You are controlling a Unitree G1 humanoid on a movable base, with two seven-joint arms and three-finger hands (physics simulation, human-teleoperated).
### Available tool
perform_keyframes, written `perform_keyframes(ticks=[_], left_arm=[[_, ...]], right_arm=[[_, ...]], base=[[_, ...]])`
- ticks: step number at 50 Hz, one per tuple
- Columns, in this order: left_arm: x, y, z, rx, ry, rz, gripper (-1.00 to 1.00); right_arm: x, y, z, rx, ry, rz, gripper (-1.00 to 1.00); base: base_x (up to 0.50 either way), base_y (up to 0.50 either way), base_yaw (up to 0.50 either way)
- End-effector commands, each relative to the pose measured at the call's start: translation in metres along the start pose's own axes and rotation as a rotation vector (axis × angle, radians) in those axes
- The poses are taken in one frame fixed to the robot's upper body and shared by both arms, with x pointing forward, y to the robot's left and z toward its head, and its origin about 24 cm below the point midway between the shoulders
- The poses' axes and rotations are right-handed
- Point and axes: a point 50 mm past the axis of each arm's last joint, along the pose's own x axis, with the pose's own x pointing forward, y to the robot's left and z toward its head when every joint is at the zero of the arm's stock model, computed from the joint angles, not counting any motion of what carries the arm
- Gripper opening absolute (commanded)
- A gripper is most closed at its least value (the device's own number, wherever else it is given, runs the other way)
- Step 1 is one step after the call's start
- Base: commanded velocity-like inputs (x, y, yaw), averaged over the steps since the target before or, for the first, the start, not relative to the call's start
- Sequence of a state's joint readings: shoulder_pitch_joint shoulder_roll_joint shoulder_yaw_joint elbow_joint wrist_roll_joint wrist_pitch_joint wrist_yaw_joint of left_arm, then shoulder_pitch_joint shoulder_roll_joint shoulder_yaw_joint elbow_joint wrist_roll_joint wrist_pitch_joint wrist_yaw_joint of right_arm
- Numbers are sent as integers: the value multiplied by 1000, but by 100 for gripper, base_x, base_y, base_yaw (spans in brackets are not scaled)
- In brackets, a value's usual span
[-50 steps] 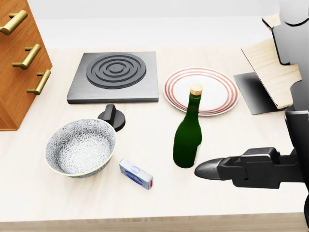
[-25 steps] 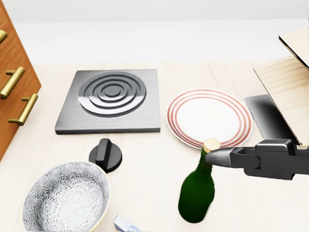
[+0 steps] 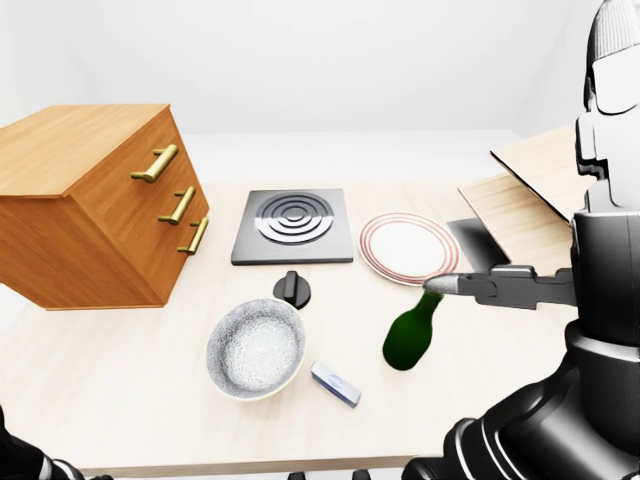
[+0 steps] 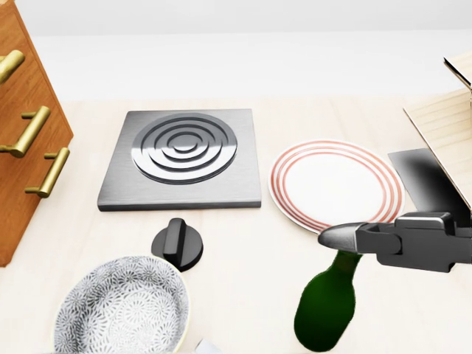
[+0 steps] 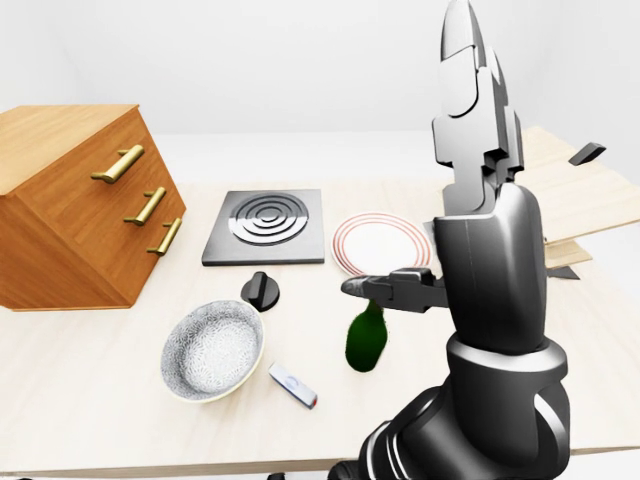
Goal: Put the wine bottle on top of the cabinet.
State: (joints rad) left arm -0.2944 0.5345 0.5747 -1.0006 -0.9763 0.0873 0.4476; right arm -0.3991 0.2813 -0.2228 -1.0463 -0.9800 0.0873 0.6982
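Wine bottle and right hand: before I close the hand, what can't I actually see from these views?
- Wine bottle: its cork and neck top are covered by the right hand in all three views.
- Contact between fingers and bottle: cannot tell; the hand hides it.
- Bottle base: in view, just above the head view's bottom edge.
- Left hand: not in view.
- Small blue box: label too small to read.

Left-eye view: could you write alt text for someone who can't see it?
A dark robot hand reaches to the top of a green wine bottle on a pale table, near a patterned bowl, striped plate, and wooden cabinet.
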Motion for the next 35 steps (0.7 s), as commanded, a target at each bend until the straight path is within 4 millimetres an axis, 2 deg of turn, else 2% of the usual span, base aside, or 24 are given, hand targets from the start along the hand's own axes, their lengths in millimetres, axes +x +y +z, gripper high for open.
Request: perform_keyframes(ticks=[1, 30, 35], left_arm=[[-1, 0, 1, -1, 5, 1, 100], [-1, -1, -5, 21, -1, -12, 100], [-3, -2, -6, 41, -12, -30, 100]], right_arm=[[-1, 2, -1, -15, 33, 0, 100], [-4, 3, -3, 0, 10, 31, 100], [-7, 9, -1, -16, -27, 102, 100]], base=[[0, 50, 0], [0, 50, 0], [0, 0, 0]])
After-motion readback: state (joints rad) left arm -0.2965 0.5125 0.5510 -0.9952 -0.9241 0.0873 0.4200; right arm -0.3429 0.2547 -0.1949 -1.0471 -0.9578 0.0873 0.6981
